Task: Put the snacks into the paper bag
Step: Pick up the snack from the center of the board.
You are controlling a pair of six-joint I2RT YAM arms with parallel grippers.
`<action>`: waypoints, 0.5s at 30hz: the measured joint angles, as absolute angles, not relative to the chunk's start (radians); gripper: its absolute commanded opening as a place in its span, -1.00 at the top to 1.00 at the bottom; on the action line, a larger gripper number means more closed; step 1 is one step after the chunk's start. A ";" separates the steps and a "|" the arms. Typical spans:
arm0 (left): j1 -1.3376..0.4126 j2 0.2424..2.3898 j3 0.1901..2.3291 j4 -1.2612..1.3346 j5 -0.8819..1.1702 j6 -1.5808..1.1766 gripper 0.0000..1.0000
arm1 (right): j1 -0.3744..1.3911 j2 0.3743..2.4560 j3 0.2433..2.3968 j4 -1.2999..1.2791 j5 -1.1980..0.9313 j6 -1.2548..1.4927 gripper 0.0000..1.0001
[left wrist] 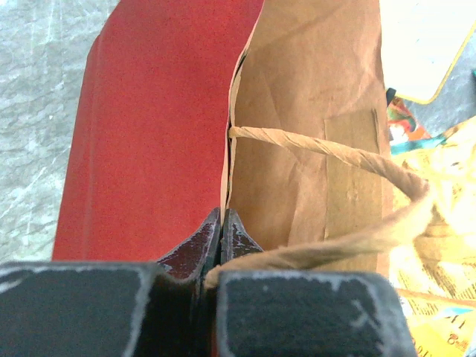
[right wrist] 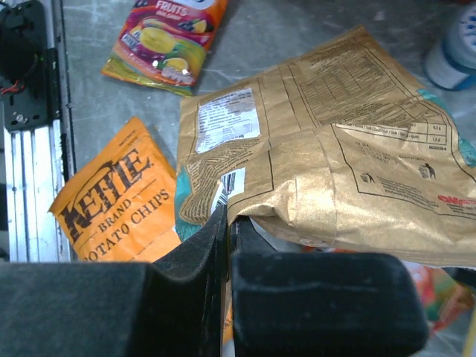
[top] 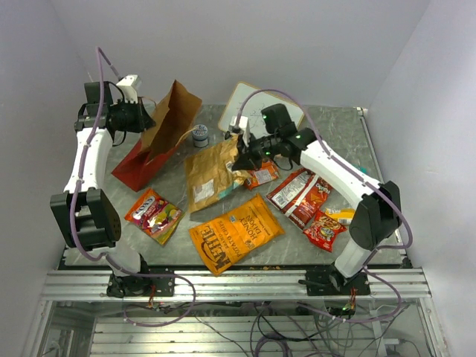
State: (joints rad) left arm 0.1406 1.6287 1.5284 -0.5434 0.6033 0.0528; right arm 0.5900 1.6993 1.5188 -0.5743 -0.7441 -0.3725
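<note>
Plain white walls enclose a grey mottled table on aluminium rails.

Grey table, scattered snacks, paper bag

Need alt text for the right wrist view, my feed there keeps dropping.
The right gripper is shut on the edge of the tan chip bag, which fills most of the frame. Left of it on the grey table lie an orange Kettle chip bag and a colourful fruit snack pack.

A white board and small bottle sit on the grey table.
</note>
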 measured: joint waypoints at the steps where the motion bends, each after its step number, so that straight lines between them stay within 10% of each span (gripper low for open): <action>1: 0.139 1.629 1.528 -0.534 0.605 0.039 0.86 | 0.572 1.690 1.525 -0.583 -0.744 -0.377 1.00; 15: 0.100 1.718 1.581 -0.435 0.636 -0.136 0.86 | 0.469 1.577 1.627 -0.688 -0.738 -0.411 1.00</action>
State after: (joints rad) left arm 0.1001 1.7184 1.5810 -0.4347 0.6361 -0.1364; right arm 0.4690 1.5772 1.6268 -0.6880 -0.7380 -0.4107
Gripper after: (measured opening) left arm 0.072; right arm 0.010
